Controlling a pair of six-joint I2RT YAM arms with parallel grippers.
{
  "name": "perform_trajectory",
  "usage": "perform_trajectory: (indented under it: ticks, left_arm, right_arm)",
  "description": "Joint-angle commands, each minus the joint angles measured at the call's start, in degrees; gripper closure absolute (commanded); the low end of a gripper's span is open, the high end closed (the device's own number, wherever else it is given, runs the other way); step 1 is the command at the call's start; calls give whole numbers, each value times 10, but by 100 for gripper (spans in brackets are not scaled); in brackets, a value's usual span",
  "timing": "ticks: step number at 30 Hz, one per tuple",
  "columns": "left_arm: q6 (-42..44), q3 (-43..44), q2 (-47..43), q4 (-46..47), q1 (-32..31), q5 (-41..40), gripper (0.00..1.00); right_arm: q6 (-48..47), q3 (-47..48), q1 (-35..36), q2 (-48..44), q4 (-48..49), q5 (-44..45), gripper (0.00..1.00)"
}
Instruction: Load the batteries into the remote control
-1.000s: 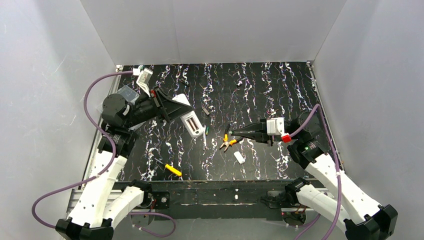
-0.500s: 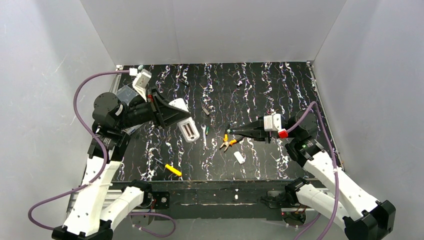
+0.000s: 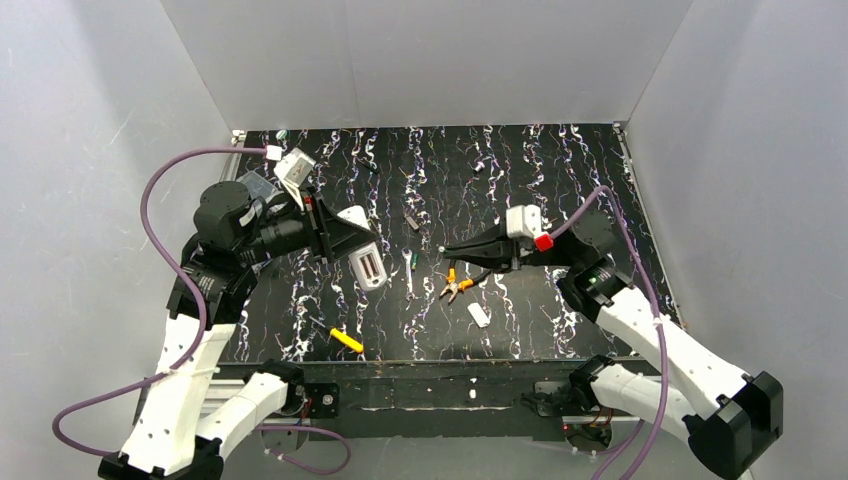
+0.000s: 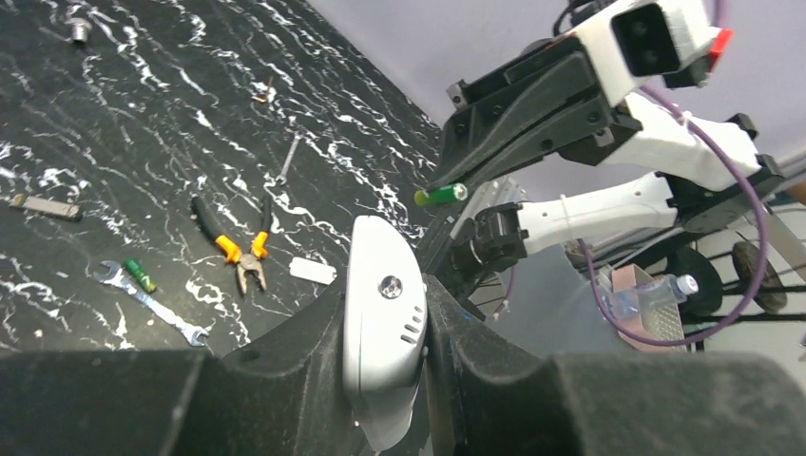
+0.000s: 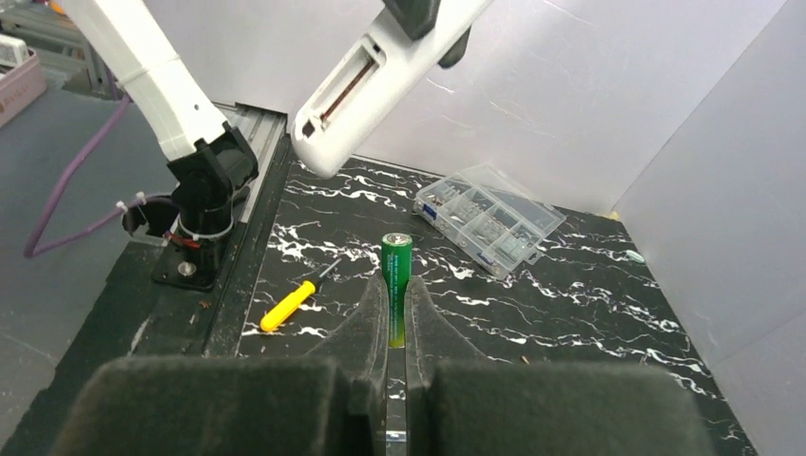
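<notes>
Two cells to load, neither yet seated: the right gripper (image 5: 396, 318) pinches one green battery (image 5: 396, 280) upright between its fingertips, aloft over the middle of the counter (image 3: 560, 170). The second battery (image 4: 140, 275) lies loose on the marbled surface just beside a small wrench (image 4: 157, 304), near the centre. The left gripper (image 3: 352, 238) is clamped on the sides of the remote control (image 3: 367, 266), holding it off the counter toward the left edge. The handset is tilted, its open battery bay turned up and toward the other arm. No green shows in the two slots, so the bay looks empty. A clear gap separates the green battery from the bay. The loose white cover (image 3: 479, 316) rests nearer the near edge, just right of the yellow-handled pliers (image 3: 455, 286). A yellow screwdriver (image 3: 347, 340) lies close to the near edge on the left half. By the look of it, the job stands at its first insertion: handset presented, one cell in hand. Left to do: line up and press home that cell, fetch and seat the one by the wrench, and probably snap the cover back on.
</notes>
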Motion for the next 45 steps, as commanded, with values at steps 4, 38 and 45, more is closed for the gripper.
perform_trajectory:
  ticks: [4, 38, 45]
  left_arm:
    - [-78, -25, 1, -10, -3, -155, 100]
    - [-273, -129, 14, 164, -3, -172, 100]
    - [-266, -134, 13, 159, -3, -172, 100]
  right_arm:
    - [37, 81, 89, 43, -29, 166, 99]
    - [192, 207, 206, 180, -124, 418, 99]
    - [197, 209, 207, 177, -114, 401, 99]
